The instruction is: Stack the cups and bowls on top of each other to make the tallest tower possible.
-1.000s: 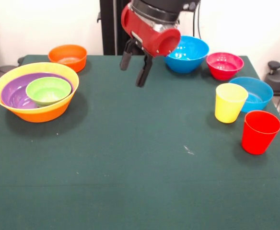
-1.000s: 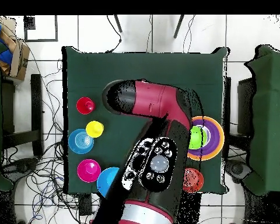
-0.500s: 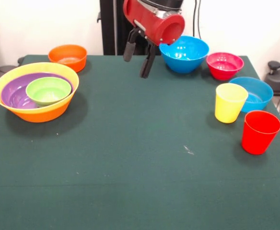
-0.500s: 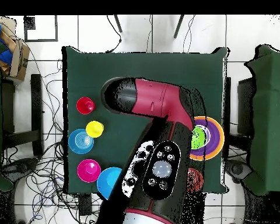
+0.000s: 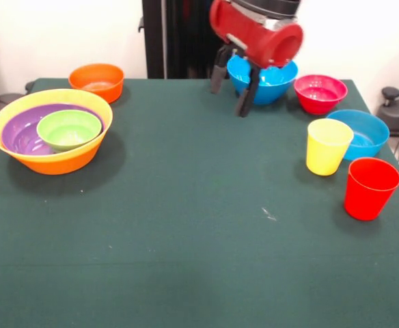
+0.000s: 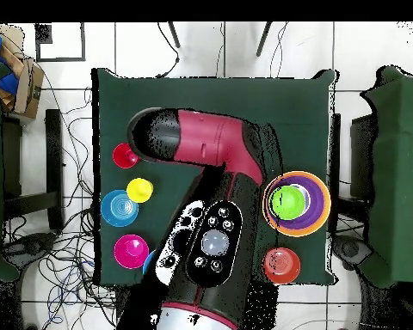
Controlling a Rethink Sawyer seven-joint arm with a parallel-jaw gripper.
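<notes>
So the big green table is mostly bare in the middle, and the tower sits at the left of the front view: yellow-orange bowl, purple bowl inside it, green bowl on top. The arm has swung from upper centre over toward the upper right in the last second, and the gripper now hangs empty with its fingers apart, right in front of the deep blue bowl. My guess is the yellow cup's the next grab. The shallower blue bowl and pink-red bowl wait on the right, the orange bowl upper left. Smallest bits: yellow cup and red cup, lower right, both untouched.
</notes>
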